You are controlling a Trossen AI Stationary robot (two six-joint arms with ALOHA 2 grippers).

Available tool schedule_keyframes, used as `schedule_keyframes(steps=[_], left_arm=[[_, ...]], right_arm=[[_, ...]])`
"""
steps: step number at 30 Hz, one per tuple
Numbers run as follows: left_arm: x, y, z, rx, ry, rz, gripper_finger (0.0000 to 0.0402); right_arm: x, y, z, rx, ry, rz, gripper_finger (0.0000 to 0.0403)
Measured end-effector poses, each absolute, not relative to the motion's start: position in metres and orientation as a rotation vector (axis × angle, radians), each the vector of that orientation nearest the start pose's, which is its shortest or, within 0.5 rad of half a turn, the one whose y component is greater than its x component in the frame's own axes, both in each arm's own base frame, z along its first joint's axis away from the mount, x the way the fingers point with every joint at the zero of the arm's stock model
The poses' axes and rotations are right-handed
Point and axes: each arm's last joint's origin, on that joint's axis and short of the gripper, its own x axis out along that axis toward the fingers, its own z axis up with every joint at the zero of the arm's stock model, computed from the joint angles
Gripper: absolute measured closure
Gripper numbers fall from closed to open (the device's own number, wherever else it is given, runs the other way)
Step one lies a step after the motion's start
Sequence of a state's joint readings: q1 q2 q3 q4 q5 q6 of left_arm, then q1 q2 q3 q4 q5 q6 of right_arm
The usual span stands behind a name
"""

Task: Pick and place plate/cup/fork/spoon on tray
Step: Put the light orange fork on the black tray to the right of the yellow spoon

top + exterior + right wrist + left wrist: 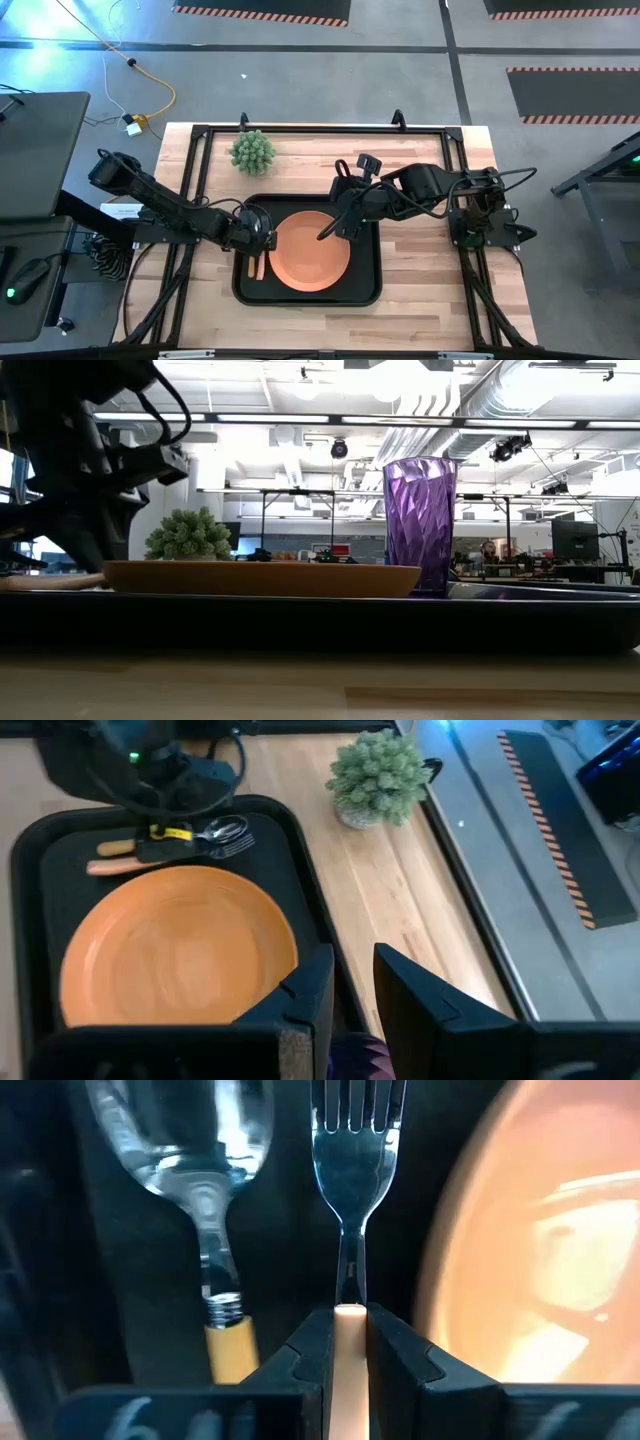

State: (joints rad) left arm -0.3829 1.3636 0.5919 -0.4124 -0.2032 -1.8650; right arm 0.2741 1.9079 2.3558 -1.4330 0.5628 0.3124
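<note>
Clamped on the fork (350, 1230) handle on the tray (370, 290) between spoon (205, 1200) and plate (310, 252), left gripper (349, 1342) might drag it askew if lifted before opening, while right gripper (352, 982), jaws apart, hovers above the cup (420, 520).

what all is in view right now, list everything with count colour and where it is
tray: 1, black, middle of the table, holding the tableware
plate: 1, orange, on the tray, centre
spoon: 1, silver bowl and orange handle, on the tray at the plate's left, outermost
fork: 1, silver tines and orange handle, on the tray between spoon and plate
cup: 1, translucent purple, on the tray at the plate's right
plant: 1, spiky green, on the table behind the tray's left corner
table: 1, light wood
left gripper: 1, dark, over the tray's left side, shut on the fork handle
right gripper: 1, dark, over the tray's right side above the cup, fingers apart
</note>
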Motion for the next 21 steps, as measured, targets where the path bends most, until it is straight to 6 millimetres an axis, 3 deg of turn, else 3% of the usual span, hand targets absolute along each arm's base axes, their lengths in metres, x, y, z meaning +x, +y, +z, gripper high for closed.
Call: schedule_keyframes(steps=[21], left_arm=[[0.2106,-0.0727,0.1385,-1.306,0.875,0.906,0.0359]], right_arm=[[0.3438,0.0811,0.4355,-0.107,0.855,-0.385,0.0336]])
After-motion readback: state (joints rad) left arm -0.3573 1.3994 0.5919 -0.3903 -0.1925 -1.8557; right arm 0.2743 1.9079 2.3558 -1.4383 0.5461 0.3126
